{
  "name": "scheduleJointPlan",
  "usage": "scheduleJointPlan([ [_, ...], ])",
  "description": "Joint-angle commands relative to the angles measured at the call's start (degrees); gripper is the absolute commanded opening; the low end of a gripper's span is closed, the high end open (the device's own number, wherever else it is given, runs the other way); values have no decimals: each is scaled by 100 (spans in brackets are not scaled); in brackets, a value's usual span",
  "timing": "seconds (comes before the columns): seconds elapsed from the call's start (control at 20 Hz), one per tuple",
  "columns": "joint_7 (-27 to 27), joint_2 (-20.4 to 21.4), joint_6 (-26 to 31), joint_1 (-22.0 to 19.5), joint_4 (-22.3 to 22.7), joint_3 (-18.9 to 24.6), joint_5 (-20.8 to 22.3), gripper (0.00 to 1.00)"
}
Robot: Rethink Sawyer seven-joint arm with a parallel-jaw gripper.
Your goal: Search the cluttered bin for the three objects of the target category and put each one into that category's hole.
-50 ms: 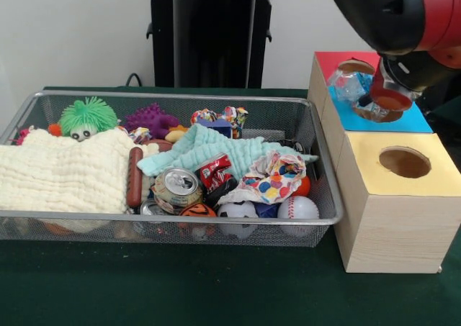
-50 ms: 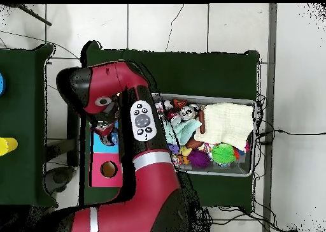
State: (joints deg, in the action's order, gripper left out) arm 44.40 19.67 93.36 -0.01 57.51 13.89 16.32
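Front view. Bin (image 1: 180, 218) of wire mesh on the green worktop (image 1: 216, 290), filled with clutter: cream cloth (image 1: 65, 171) at one end, mint cloth (image 1: 209, 147) across the middle, green spiky toy (image 1: 88, 116), purple spiky toy (image 1: 150, 117), hot dog (image 1: 134, 176), crushed silver can (image 1: 176, 186), crushed red can (image 1: 215, 169), soccer ball (image 1: 238, 211), baseball (image 1: 297, 208). Beside the bin, a row of wooden boxes, each with a hole in its top: red top (image 1: 328, 60), blue top (image 1: 418, 123), yellow top (image 1: 374, 160).

Gripper (image 1: 387, 99) low over the blue top, covering most of its hole. Crumpled clear plastic item (image 1: 348, 86) just beside the gripper, on the bin side, lying across the line between the red and blue tops. Whether the gripper is released or clenched on it cannot be told; the item has no clear long axis.

Judgement: this item is probably one of the three targets, at the delivery step. It sits off the blue hole towards the bin and must come over the hole before it can drop in. The two cans may belong to the same category.

Overhead view. Arm (image 2: 127, 89) hides most of the boxes; a strip of the blue top (image 2: 102, 142) and the red top (image 2: 95, 172) show beneath it. Cream cloth (image 2: 229, 122) and green spiky toy (image 2: 223, 154) lie at the bin's (image 2: 251, 173) end away from the boxes
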Motion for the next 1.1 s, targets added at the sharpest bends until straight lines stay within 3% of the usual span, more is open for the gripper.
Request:
scheduleJointPlan([
  [0.05,892,-518,354,217,-444,-202,606,0],
  [0.2,950,-590,469,335,-668,-300,718,0],
  [0.85,1358,-962,264,582,-1086,-418,490,0],
  [0.9,1350,-1003,314,614,-1156,-443,478,100],
  [1.1,1273,-1024,410,650,-1223,-502,521,100],
])
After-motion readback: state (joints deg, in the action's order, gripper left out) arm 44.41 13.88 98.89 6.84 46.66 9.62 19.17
